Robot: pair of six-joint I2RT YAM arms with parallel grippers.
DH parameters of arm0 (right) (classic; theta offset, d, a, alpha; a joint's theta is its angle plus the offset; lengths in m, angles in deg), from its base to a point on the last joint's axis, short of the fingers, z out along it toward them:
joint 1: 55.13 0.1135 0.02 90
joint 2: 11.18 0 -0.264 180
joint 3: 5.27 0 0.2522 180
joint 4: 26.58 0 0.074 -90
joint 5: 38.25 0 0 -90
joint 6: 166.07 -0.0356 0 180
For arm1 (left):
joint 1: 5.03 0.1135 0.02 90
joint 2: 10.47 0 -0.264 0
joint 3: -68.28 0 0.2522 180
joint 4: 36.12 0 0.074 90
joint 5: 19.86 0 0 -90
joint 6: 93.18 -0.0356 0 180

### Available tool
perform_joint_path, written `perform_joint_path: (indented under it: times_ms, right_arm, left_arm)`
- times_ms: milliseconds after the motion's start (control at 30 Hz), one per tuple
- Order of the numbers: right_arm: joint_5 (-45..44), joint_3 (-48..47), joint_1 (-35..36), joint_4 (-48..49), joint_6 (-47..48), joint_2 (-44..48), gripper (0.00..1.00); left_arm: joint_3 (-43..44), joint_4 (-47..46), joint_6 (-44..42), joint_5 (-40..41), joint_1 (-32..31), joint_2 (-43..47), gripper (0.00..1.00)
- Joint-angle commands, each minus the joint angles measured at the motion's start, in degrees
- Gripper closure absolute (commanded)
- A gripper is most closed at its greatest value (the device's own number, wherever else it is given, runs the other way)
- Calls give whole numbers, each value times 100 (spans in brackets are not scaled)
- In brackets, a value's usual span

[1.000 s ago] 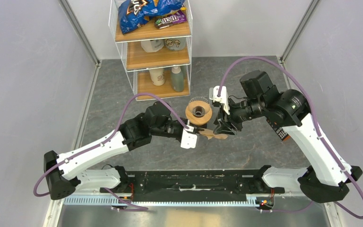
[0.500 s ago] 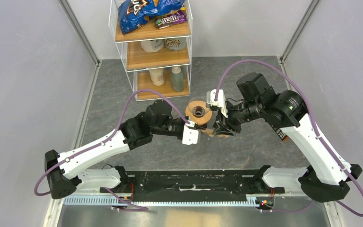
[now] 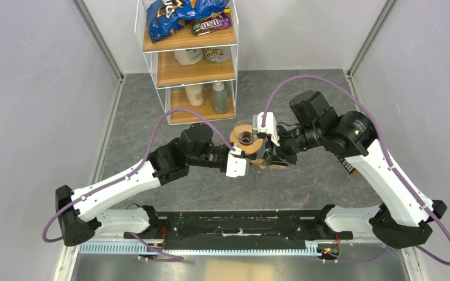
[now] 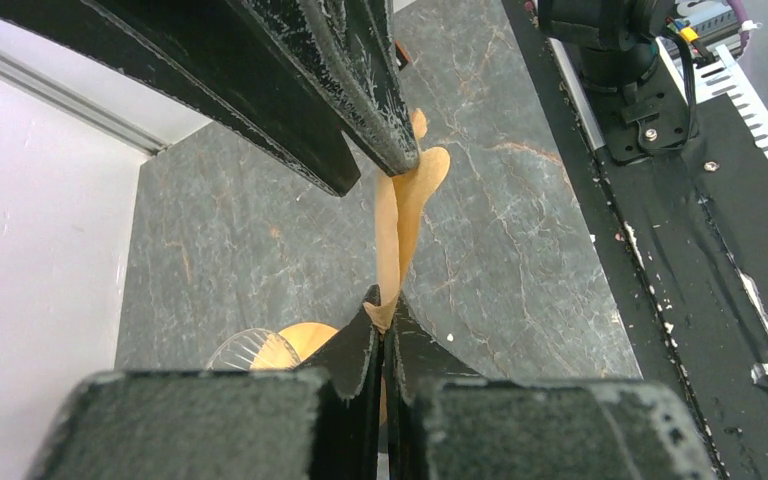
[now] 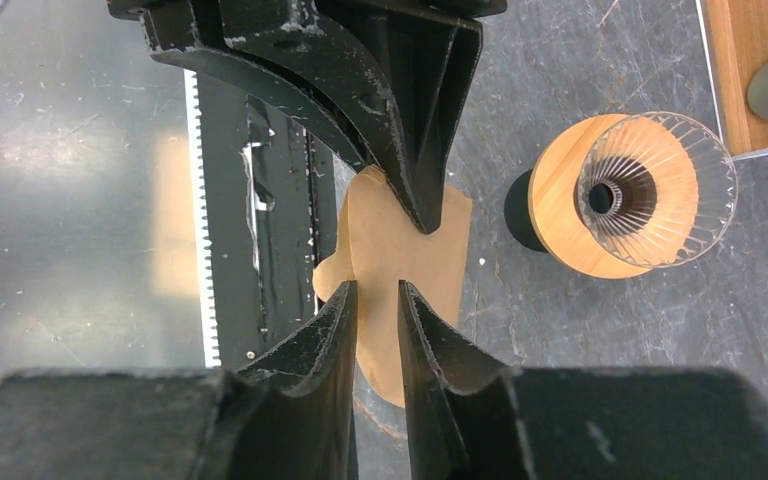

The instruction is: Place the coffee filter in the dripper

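The coffee filter (image 5: 372, 250) is found outside the dripper (image 5: 620, 195), just beside it over the table (image 5: 600, 380), and is pinched at one edge by the closed jaws of the left gripper (image 4: 384, 318). The jaws of the right gripper (image 5: 377, 292) are parted by a narrow gap, with their tips at the paper's face but not clamping it. The wire rack (image 3: 170, 70) behind is loaded with snack bags (image 3: 176, 14) on top and bottles (image 3: 220, 96) on the lower shelves.

Dripper (image 3: 245, 139) on table (image 3: 310, 99), before rack (image 3: 188, 70); coffee filter (image 5: 445, 265) just beside, nearer arm bases.
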Motion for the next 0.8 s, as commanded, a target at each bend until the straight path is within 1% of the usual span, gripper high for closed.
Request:
perform_joint_path:
  times_ms: [0,133,367,433,500,533,633,767]
  right_arm:
    - [-244,-125,45,15,50,-8,74]
    - [-361,-120,78,29,60,-38,78]
    - [-494,58,140,34,122,-4,78]
    - [-611,97,150,45,129,36,75]
    - [-790,140,140,76,105,74,66]
    - [-880,157,139,103,84,90,64]
    - [-1193,240,123,227,3,165,64]
    - [-1460,312,22,347,-78,270,65]
  left_arm:
    - [240,-217,138,-159,-35,-3,98]
    - [222,-104,-82,-301,-40,24,98]
    - [281,-408,325,-64,-41,43,98]
    - [292,-470,429,-13,-35,77,98]
    - [300,-487,506,-2,-41,101,98]
    - [295,-478,504,1,-42,109,98]
    - [292,-443,499,-12,-41,136,98]
    - [258,-416,473,19,-40,202,98]
